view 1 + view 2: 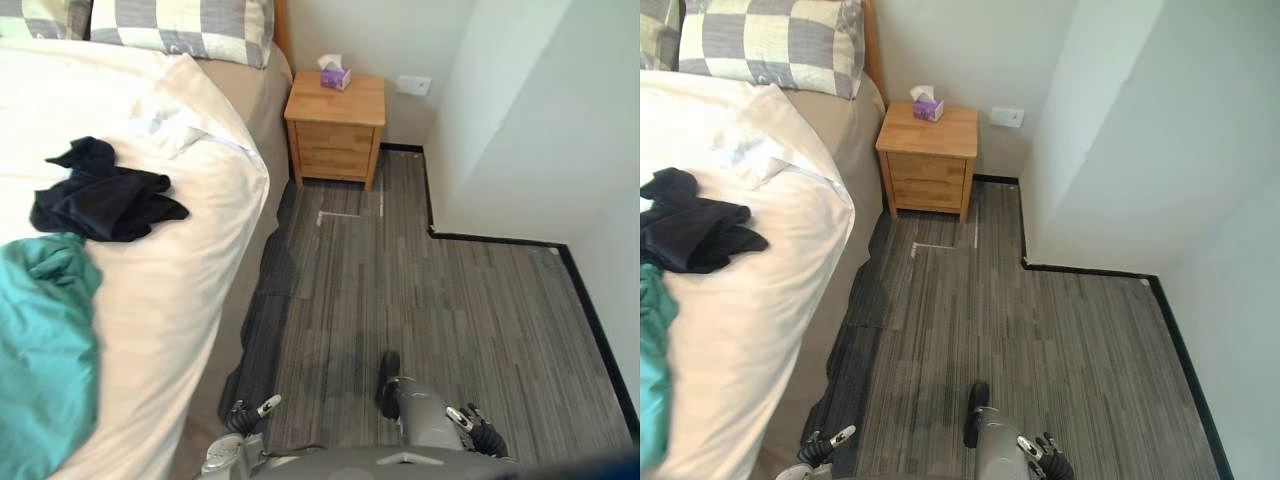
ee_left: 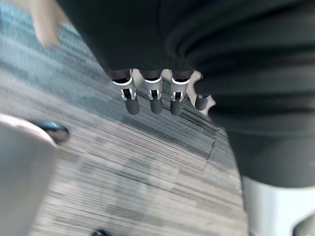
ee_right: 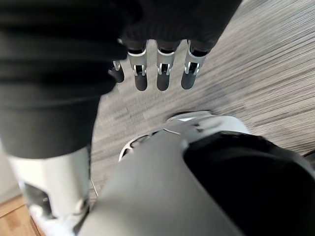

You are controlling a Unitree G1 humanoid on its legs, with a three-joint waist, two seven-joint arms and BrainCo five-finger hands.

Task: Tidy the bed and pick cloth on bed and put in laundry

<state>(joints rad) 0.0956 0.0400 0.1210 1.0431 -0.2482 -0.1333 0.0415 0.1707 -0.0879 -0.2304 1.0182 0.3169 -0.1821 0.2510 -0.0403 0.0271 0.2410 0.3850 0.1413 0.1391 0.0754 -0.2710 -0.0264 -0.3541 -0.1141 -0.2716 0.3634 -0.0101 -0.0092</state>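
A crumpled black cloth [image 1: 105, 195] lies on the bed's white duvet [image 1: 170, 280], near its middle. A teal cloth [image 1: 40, 340] is spread just in front of it, at the bed's near left. My left hand [image 2: 155, 96] hangs low over the grey striped floor beside the bed, fingers straight, nothing in it. My right hand [image 3: 162, 73] hangs the same way on my other side, also open and holding nothing. Both hands are well apart from the cloths.
Checked grey-and-cream pillows [image 1: 180, 25] lie at the head of the bed. A wooden nightstand [image 1: 335, 125] with a small tissue box [image 1: 334, 73] stands against the far wall. A white wall corner [image 1: 520, 130] juts in at the right. Grey striped floor [image 1: 420, 310] runs between bed and wall.
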